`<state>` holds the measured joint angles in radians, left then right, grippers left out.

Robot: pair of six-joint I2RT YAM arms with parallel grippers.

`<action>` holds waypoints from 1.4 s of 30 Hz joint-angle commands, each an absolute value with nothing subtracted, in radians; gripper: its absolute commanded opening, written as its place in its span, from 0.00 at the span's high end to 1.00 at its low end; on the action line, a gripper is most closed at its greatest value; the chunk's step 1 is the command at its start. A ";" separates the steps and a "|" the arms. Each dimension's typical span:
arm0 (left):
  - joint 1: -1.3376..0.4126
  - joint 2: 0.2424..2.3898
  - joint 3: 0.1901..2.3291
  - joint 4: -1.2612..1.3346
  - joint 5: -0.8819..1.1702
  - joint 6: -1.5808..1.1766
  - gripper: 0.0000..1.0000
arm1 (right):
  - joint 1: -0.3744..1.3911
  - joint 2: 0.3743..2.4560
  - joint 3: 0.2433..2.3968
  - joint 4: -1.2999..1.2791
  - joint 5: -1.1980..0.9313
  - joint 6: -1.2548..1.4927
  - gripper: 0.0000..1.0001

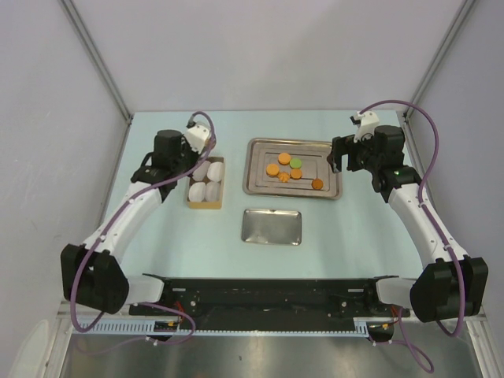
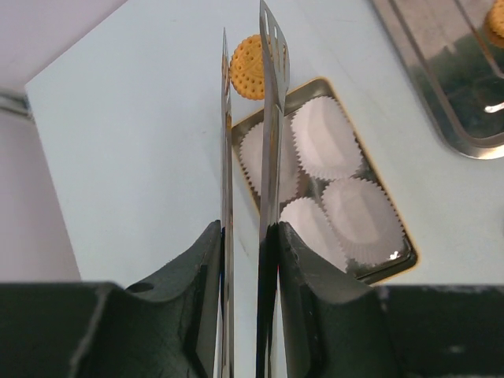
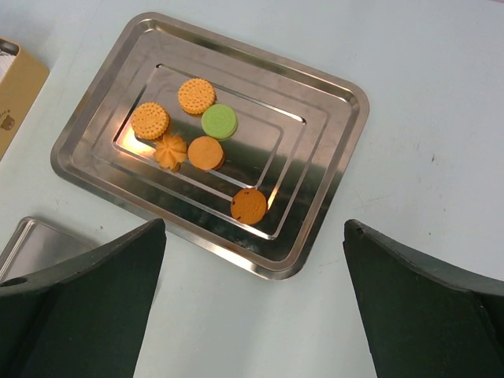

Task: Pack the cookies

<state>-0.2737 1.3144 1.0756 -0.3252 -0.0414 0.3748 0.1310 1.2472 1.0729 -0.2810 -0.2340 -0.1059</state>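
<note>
Across the table, job as a whole: packing is judged barely begun; no cookie is seen in any cup, one is carried, six are left.
Table: pale, filling the middle of the top view.
Large tray: placed upper centre of the top view; the loose cookies are kept on it, five orange and one green cookie.
Box: set left of the large tray, well apart from it; lined with paper cups, all seen unfilled.
Small tray: laid bare below the large tray, off the route between tray and box.
Right claw: spread wide, nothing held, hung at the large tray's right edge; not judged a hindrance.
Left claw: clamped on tongs, above the box.
Held cookie: orange, pinched between the tong tips, seen upper centre of the left wrist view, past the box's far corner, not over a cup.
Obstacles: none are seen between cookie and cups.
</note>
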 commanded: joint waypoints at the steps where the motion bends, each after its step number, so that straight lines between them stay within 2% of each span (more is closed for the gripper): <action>1: -0.236 1.229 1.033 -0.311 -0.014 0.382 0.68 | 0.140 1.232 1.086 -0.270 -0.238 -0.109 0.00; 24: -0.186 1.189 0.890 -0.261 -0.034 0.410 0.68 | 0.147 1.236 1.085 -0.270 -0.230 -0.112 0.00; 42: -0.183 1.218 0.888 -0.253 -0.043 0.425 0.67 | 0.150 1.239 1.086 -0.272 -0.229 -0.112 0.00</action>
<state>-0.1890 1.2263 0.8822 -0.2996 -0.0422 0.4114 0.1448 1.2472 1.0733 -0.2810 -0.2333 -0.1059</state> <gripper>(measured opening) 0.338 0.995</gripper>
